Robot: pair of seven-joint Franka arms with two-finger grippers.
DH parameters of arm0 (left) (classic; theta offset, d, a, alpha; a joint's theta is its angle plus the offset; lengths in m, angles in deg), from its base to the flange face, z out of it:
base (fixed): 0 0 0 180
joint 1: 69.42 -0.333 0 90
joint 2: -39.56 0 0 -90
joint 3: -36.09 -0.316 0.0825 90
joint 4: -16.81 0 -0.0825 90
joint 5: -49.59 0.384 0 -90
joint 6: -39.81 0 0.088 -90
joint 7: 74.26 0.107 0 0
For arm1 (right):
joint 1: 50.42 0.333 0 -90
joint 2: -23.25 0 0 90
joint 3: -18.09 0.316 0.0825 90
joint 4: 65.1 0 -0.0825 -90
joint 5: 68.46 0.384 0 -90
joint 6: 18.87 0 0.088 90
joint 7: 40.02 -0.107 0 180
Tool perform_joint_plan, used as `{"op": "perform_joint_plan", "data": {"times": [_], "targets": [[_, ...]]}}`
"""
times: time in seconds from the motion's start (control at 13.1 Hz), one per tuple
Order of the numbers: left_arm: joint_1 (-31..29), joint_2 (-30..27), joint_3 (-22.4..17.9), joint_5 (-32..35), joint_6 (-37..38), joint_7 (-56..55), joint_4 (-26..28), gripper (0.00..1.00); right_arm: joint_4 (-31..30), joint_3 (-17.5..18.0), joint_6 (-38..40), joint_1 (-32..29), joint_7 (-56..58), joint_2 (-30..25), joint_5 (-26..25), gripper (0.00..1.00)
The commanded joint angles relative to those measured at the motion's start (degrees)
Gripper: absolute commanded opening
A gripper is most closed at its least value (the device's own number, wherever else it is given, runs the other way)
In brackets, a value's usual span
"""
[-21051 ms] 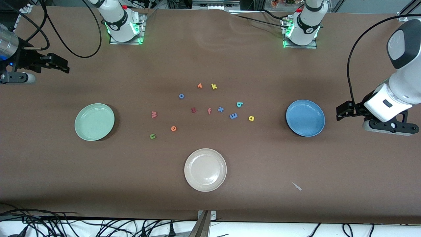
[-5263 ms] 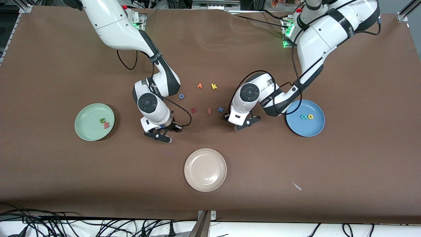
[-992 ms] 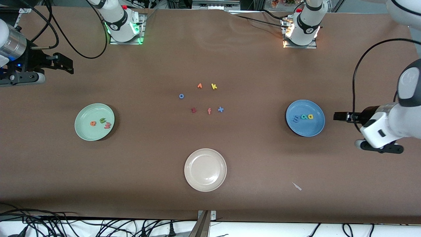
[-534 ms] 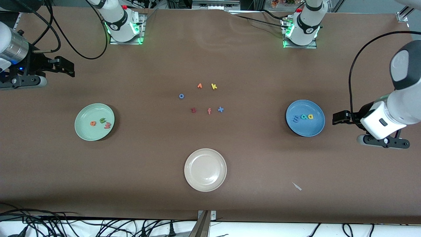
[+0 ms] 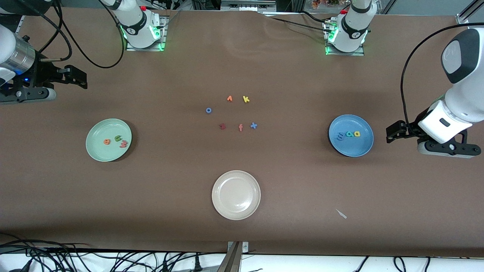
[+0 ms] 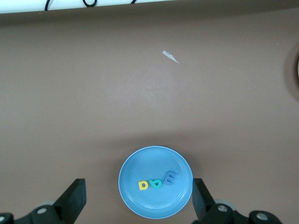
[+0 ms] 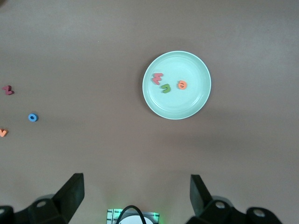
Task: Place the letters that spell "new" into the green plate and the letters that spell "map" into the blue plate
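Note:
The green plate [image 5: 99, 149] [image 7: 196, 103] holds the letters that spell "new": orange e [image 5: 107, 142] [image 7: 181, 85], green n [image 5: 118, 138] [image 7: 165, 88] and pinkish-red w [image 5: 123, 143] [image 7: 157, 78]. In the blue plate [image 5: 359, 146] [image 6: 154, 161] lie the letters that spell "map": blue m [image 5: 340, 135] [image 6: 170, 178], teal a [image 5: 349, 133] [image 6: 157, 183] and yellow p [image 5: 357, 133] [image 6: 143, 185]. My left gripper [image 5: 391, 133] [image 6: 138, 196] hangs open and empty over the table at the left arm's end, beside the blue plate. My right gripper [image 5: 77, 76] [image 7: 135, 189] hangs open and empty over the right arm's end.
A cream-white plate [image 5: 221, 206] sits near the front edge. Loose in the table's middle lie an orange piece [image 5: 229, 98], yellow k [image 5: 246, 99], blue o [image 5: 208, 110], dark red z [image 5: 222, 126], salmon f [image 5: 240, 127] and blue plus [image 5: 253, 125]. A white scrap [image 5: 341, 214] lies near the front.
Over the last second the left arm's hand has stayed almost still beside the blue plate and the right gripper has crept slightly toward the table's middle. The letters and plates have not moved.

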Motion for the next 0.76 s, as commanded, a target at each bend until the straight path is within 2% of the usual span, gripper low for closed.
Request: {"op": "perform_joint_plan", "data": {"times": [0.0,0.23,0.69], "targets": [[0.04,-0.95,-0.38,-1.24,1.84,1.43,-1.78,1.00,0.79,0.07,0.46,-0.12,-0.89,0.17,0.11,1.00],[0.12,-0.69,-0.47,-1.06,5.11,2.30,-5.04,1.00,0.79,0.07,0.64,-0.21,-0.89,0.17,0.11,1.00],[-0.05,0.10,-0.65,-1.14,5.73,3.18,-4.96,1.00,0.79,0.07,0.73,-0.21,-0.89,0.17,0.11,1.00]]}}
